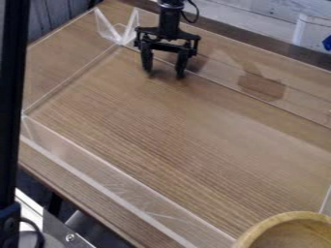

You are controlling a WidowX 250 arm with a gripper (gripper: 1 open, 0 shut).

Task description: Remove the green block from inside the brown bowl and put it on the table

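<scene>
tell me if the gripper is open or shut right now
Open. The gripper points down at the table with its black fingers spread apart, and nothing shows between them.

black vertical post [12, 116] at left, white wall [258, 12] behind

Lab: clear-walled table [155, 126], robot arm [169, 12]
</scene>
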